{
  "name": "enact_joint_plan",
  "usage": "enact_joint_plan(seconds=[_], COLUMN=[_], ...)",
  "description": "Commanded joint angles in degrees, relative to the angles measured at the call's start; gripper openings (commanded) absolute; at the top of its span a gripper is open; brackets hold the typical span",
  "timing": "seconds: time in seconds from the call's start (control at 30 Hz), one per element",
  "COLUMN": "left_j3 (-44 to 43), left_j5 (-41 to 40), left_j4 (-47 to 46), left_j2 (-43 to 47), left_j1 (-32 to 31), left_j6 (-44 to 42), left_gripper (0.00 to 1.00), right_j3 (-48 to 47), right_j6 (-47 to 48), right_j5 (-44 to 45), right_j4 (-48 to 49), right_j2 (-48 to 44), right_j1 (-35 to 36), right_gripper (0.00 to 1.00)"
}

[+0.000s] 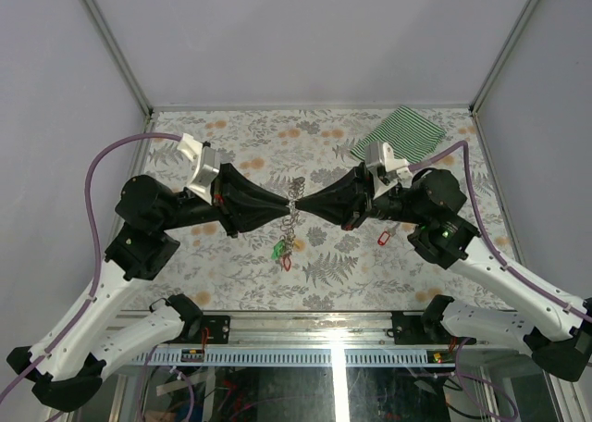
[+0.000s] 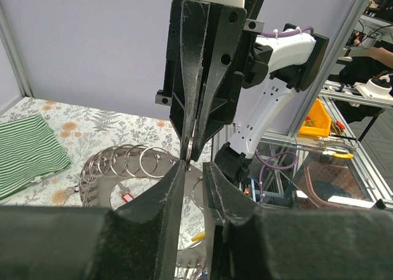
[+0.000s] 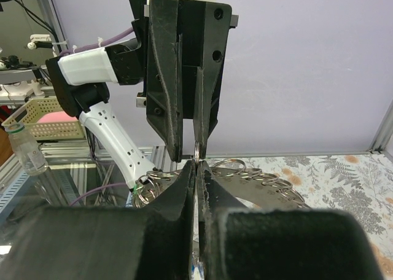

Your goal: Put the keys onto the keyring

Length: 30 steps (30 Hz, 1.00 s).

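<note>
1. Looking down from the top camera, I see the left end effector [image 1: 285, 204] and right end effector [image 1: 303, 207] meeting tip to tip over the middle of the bench [image 1: 231, 274]. The right is pinched closed on the keyring [image 1: 294, 220] between them; the left is still slightly open, closing. A green-tagged key [image 1: 277, 250] and a red-tagged key [image 1: 285, 263] hang from the ring toward 6 o'clock. A loose red key [image 1: 381, 240] lies on the bench at about 4 o'clock from the pinch, just beside the right arm. The striped cloth [image 1: 398, 133] sits out at 1 o'clock.
2. From the left wrist, my own fingers close in on one thin loop of the keyring [image 2: 123, 163]. The right end effector [image 2: 191, 146] comes down from 12 o'clock, clamped on the same loop. The rest of the coil fans out toward 9 o'clock. It is held clear of the bench.
3. From the right wrist, the picture mirrors that. My fingers are shut with only a slit between them, the left end effector [image 3: 196, 151] is slightly open at 12 o'clock, and the coil [image 3: 258, 174] trails toward 3 o'clock.
4. I judge the task partly done. At least two keys look threaded and one clearly waits on the bench. The shared grip now forming looks like prying a loop open for the next key.
</note>
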<state>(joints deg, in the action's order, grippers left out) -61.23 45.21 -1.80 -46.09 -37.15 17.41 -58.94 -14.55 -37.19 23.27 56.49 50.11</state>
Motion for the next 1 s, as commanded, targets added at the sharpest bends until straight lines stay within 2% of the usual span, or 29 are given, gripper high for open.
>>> enact_joint_plan(seconds=[0.0,0.23,0.37,0.57,0.8,0.97], left_j3=[0.1,-0.1,-0.1,0.4,-2.6,-6.6], left_j5=[0.2,0.2,0.2,1.5,4.5,6.2], left_j4=[-3.7,-4.0,-4.1,-5.9,-0.7,7.7], left_j2=[-0.2,-0.3,-0.3,0.7,-0.5,-2.7], left_j1=[-0.5,-0.5,-0.6,-0.6,-0.6,-0.6], left_j6=[0.8,1.1,1.5,2.3,-1.4,-6.6], left_gripper=[0.18,0.12,0.01,0.00,0.00,0.00], right_j3=[-2.1,-2.1,-2.1,-2.1,-1.9,-1.7], right_j6=[-1.1,-1.6,-1.9,-1.6,2.1,6.4], right_j5=[-0.6,-0.9,-1.2,-1.8,-2.6,-1.1], right_j4=[7.2,7.9,8.3,7.2,2.8,-2.7], right_j2=[0.4,1.0,1.1,0.3,-2.4,-5.4], right_j1=[0.4,0.4,0.4,0.4,0.4,0.4], right_gripper=[0.00,0.00,0.00,0.00,0.23,0.32])
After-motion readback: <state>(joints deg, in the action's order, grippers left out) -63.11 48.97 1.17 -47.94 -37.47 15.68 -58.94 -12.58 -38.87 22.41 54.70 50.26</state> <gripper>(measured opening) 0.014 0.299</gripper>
